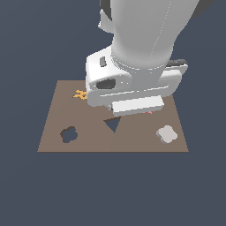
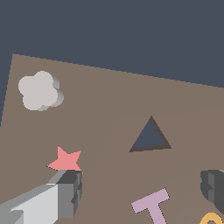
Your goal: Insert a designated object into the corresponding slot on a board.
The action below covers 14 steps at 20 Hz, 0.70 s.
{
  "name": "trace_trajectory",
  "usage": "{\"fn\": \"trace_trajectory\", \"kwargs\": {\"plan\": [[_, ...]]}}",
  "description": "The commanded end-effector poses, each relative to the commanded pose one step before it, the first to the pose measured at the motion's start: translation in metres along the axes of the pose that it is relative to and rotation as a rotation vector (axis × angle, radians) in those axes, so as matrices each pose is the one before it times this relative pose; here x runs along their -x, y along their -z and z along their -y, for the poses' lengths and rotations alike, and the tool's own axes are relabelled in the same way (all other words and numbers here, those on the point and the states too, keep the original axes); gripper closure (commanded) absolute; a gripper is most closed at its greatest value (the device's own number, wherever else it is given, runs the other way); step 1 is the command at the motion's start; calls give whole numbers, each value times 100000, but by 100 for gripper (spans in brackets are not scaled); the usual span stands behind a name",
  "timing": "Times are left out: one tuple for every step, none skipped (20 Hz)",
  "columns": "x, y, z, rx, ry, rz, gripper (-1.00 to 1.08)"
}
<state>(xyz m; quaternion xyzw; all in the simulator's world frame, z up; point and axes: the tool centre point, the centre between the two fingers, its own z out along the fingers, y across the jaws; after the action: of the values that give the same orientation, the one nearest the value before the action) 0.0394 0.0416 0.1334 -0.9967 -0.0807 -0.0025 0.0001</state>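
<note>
The brown board [image 1: 132,140] lies flat on a dark blue-grey worktop [image 1: 110,190], and the white arm hangs low over its middle, hiding much of the far half in the exterior view. The pale grey cloud-shaped block [image 1: 167,133] rests on the board near the corner toward the exterior view's right, lying flat and untouched — nothing is near it. The cloud-shaped slot [image 1: 68,134] is a dark lobed cut-out near the opposite corner, toward the exterior view's left, well apart from the block. Between the two, just below the arm's body, sits the dark triangular cut-out [image 1: 113,125]. An orange shape [image 1: 80,94] peeks out beside the arm on the exterior view's left. In the wrist view the tool [image 2: 142,188] has its two fingers spread wide with nothing between them; one finger [image 2: 65,192] sits just beside a red star [image 2: 65,160], its tip close to the star's edge, though whether it touches is unclear. A lilac T-shaped piece [image 2: 151,204] lies in the gap between the fingers — flat on the board, near the triangular cut-out. The grey block shows in this view too, off toward a board corner, away from both fingers.
</note>
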Motion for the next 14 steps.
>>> {"fn": "trace_trajectory", "kwargs": {"plan": [[-1271, -1215, 1635, -106, 4440, 78, -92], [-577, -521, 690, -21, 1936, 23, -92], [-600, -541, 718, -18, 2015, 25, -92], [-622, -559, 744, -15, 2091, 27, -92], [-623, -557, 744, -11, 2094, 28, -92], [-590, -525, 703, -7, 1982, 28, -92], [-556, -492, 660, -3, 1866, 27, -92], [-521, -459, 617, -1, 1748, 26, -92], [-487, -427, 576, 1, 1632, 25, -92], [-452, -395, 534, 3, 1516, 24, -92], [-419, -363, 493, 4, 1403, 23, -92], [-387, -332, 454, 5, 1294, 22, -92], [-356, -302, 415, 6, 1186, 21, -92], [-326, -275, 379, 6, 1085, 20, -92]]}}
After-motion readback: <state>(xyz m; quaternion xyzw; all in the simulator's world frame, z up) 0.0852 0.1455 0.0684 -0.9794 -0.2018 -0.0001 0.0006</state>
